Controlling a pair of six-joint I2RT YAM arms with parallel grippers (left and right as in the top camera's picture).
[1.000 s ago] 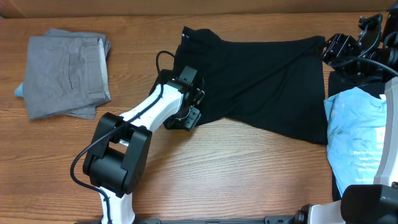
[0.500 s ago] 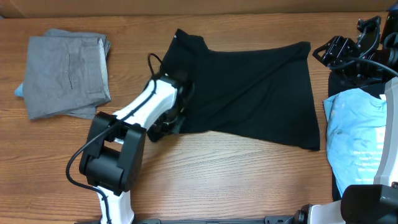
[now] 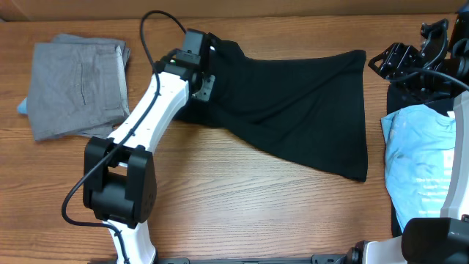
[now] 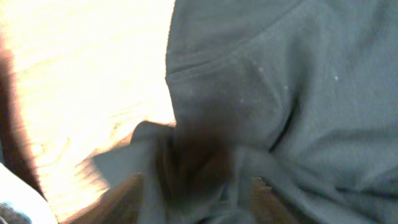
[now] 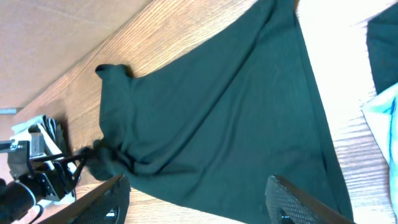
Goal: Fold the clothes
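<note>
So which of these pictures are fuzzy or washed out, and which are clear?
Left wrist view: soft and blurred, the table glared nearly white, the black shirt looking grey. Right wrist view: sharper, but the shirt has a greenish cast. Overhead view: crisp, evenly lit, true colours.

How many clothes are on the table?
4: grey folded one far left, black shirt in the middle, light blue shirt at right, dark one beneath it. More may hide underneath.

Shows the left gripper (image 3: 205, 86) over the bunched left end of a black T-shirt (image 3: 300, 103) spread along the table's (image 3: 256, 213) far edge, right gripper (image 3: 375, 62) just off its far right corner, folded grey clothes (image 3: 77, 88) at the far left corner.
</note>
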